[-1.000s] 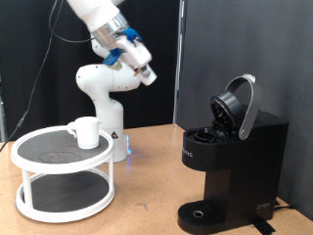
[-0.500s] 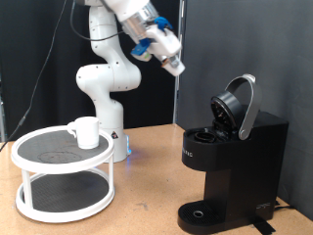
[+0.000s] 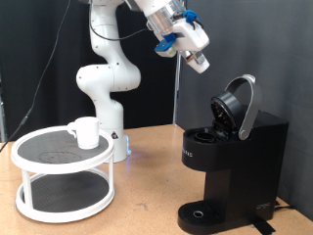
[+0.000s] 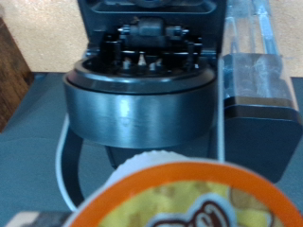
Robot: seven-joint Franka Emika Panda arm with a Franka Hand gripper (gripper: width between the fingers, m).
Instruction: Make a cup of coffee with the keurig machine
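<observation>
The keurig machine [image 3: 233,162] is black and boxy and stands at the exterior view's right with its domed lid [image 3: 237,106] hinged open. My gripper [image 3: 201,64] is high in the air, above and a little to the left of that lid. In the wrist view an orange-rimmed coffee pod [image 4: 180,199] sits right at the hand and fills the near edge, with the machine's silver-ringed open top [image 4: 142,104] beyond it. A fingertip shows at the lower left edge there. The white cup [image 3: 86,132] stands on the round stand at the exterior view's left.
The white two-tier round stand [image 3: 61,176] fills the lower left of the exterior view. The arm's white base [image 3: 108,93] stands behind it. The machine's round drip base [image 3: 201,212] is bare. A black curtain hangs behind.
The gripper has swung from above the stand's side toward the exterior view's right and slightly up. It is now near the machine's open lid. Cup and machine have not moved.
</observation>
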